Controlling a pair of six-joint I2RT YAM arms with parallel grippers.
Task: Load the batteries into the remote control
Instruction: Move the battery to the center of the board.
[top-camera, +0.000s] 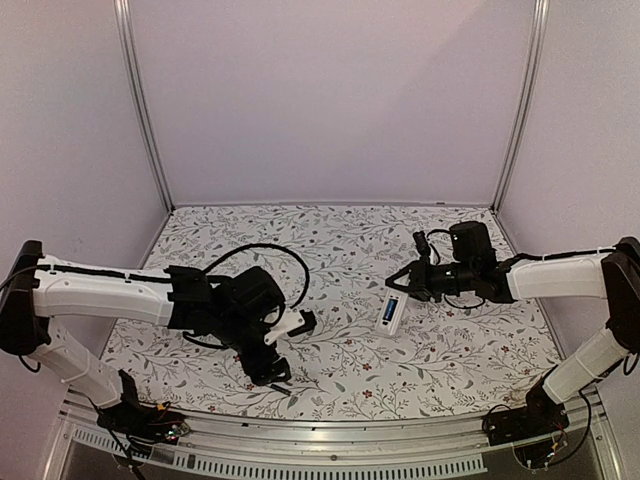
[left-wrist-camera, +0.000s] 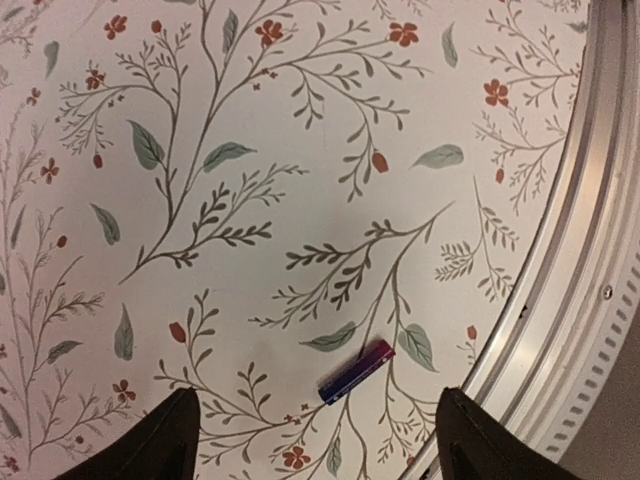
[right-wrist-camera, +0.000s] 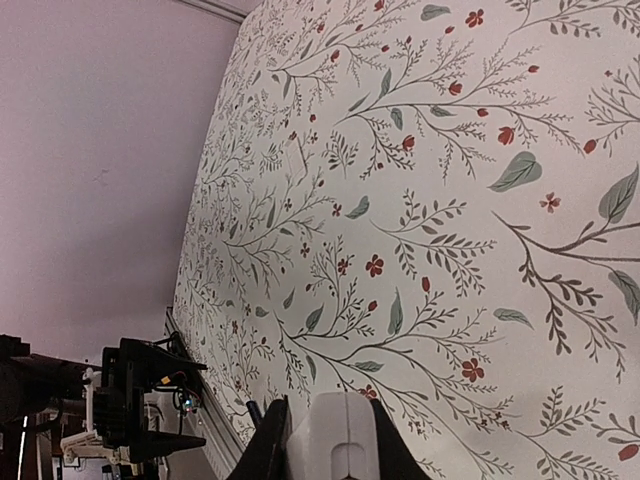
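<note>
The blue battery (left-wrist-camera: 356, 370) lies on the floral table cloth near the table's front rail, between the fingers of my left gripper (left-wrist-camera: 320, 425), which is open just above it. In the top view the left gripper (top-camera: 271, 370) points down near the front edge and this battery shows just beside its fingers. My right gripper (right-wrist-camera: 331, 452) is shut on the white remote control (right-wrist-camera: 338, 430), held low over the cloth. In the top view the remote (top-camera: 392, 314) shows a blue patch, with the right gripper (top-camera: 403, 288) at its far end. A thin dark stick (right-wrist-camera: 253, 411) seen past the right gripper's left finger may be the black battery; I cannot tell.
The metal front rail (left-wrist-camera: 590, 250) runs close to the right of the blue battery. Pale walls with metal corner posts (top-camera: 143, 110) enclose the table on three sides. The floral cloth (top-camera: 330, 250) covers the whole table.
</note>
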